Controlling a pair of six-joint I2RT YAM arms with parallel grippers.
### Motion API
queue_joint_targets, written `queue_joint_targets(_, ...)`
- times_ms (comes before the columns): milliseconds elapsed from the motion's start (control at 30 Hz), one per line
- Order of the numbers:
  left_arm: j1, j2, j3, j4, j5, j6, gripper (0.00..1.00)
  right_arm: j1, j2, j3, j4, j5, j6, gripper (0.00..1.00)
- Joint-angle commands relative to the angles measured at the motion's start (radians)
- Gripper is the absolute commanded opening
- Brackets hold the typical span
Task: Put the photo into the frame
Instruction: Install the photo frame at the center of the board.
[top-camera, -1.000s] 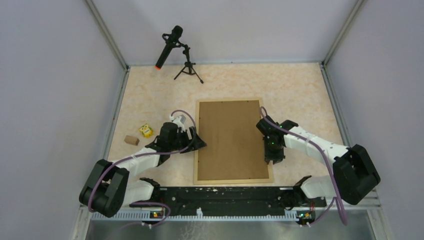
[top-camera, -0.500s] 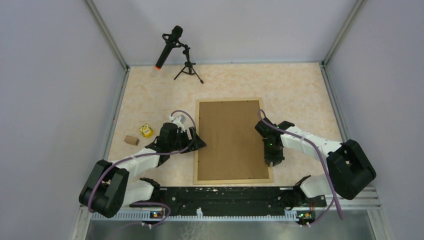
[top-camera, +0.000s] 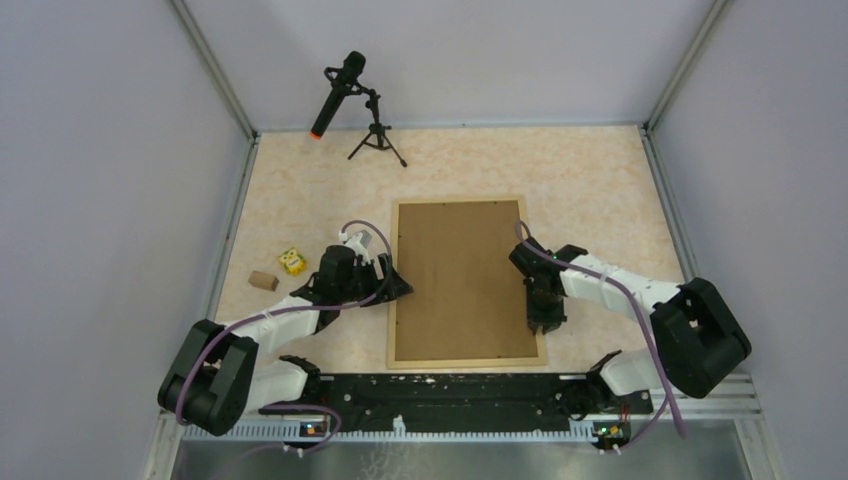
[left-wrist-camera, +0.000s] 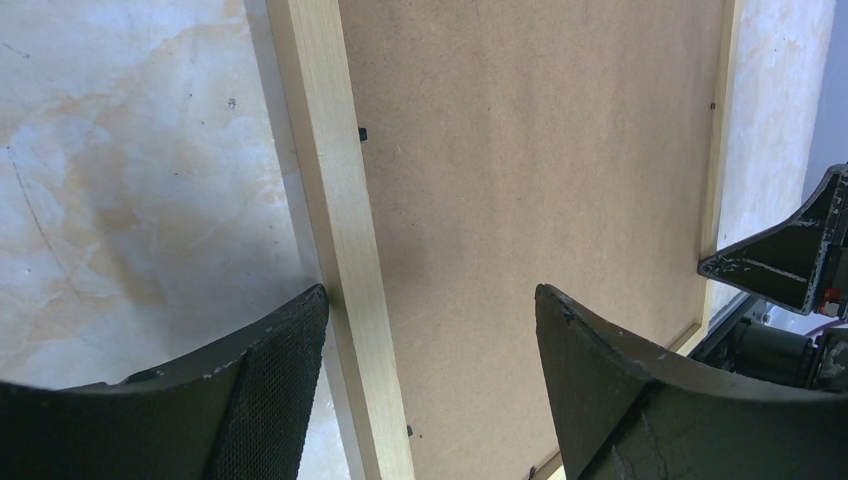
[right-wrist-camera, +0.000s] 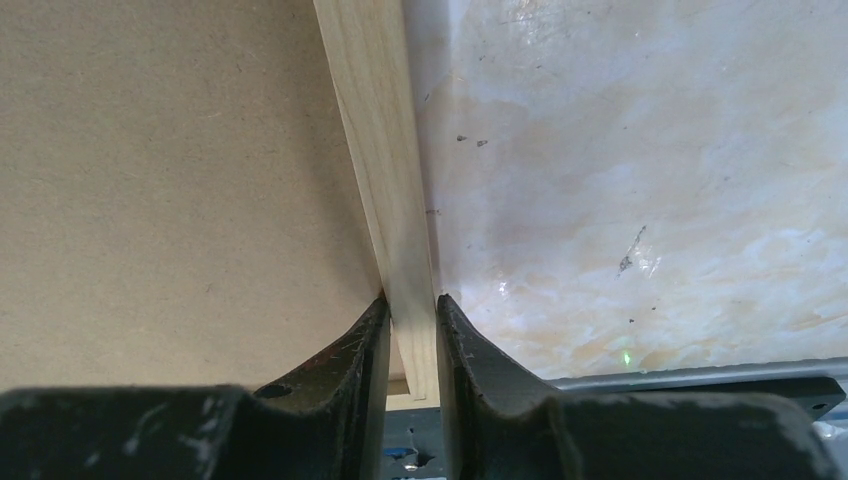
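The frame (top-camera: 458, 200) lies face down in the middle of the table, its light wood rails around a brown backing board (top-camera: 460, 280). The photo is out of view. My left gripper (top-camera: 400, 285) is open and straddles the left rail (left-wrist-camera: 340, 220): one finger is on the table side, the other over the board (left-wrist-camera: 540, 150), with the left gripper (left-wrist-camera: 430, 292) low above the rail. My right gripper (top-camera: 543, 318) is shut on the frame's right rail (right-wrist-camera: 385, 150) near the near corner; in the right wrist view the right gripper (right-wrist-camera: 411, 298) pinches it from both sides.
A microphone on a small tripod (top-camera: 345, 90) stands at the back left. A small yellow object (top-camera: 292, 261) and a brown block (top-camera: 264, 281) lie left of my left arm. Grey walls enclose the table, and the black mounting bar (top-camera: 450, 390) runs along the near edge.
My right gripper has narrowed onto the frame's right rail and its arm shifted slightly left. The left arm and the frame have not moved.
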Motion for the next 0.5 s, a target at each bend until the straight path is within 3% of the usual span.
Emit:
queue_joint_targets(0,0.000,-0.008,-0.022,-0.026,-0.003,0.012,0.80,0.011,0.035,-0.035,0.046,-0.011,0.015,0.23)
queue_joint_targets(267,0.000,-0.008,-0.022,-0.026,-0.003,0.011,0.80,0.012,0.087,-0.036,0.103,0.001,0.012,0.23)
queue_joint_targets(400,0.000,-0.008,-0.022,-0.026,-0.003,0.011,0.80,0.011,0.125,-0.077,0.263,-0.045,0.012,0.23)
queue_joint_targets(467,0.000,-0.007,-0.022,-0.026,-0.001,0.011,0.80,0.010,0.133,-0.107,0.381,-0.141,0.011,0.25)
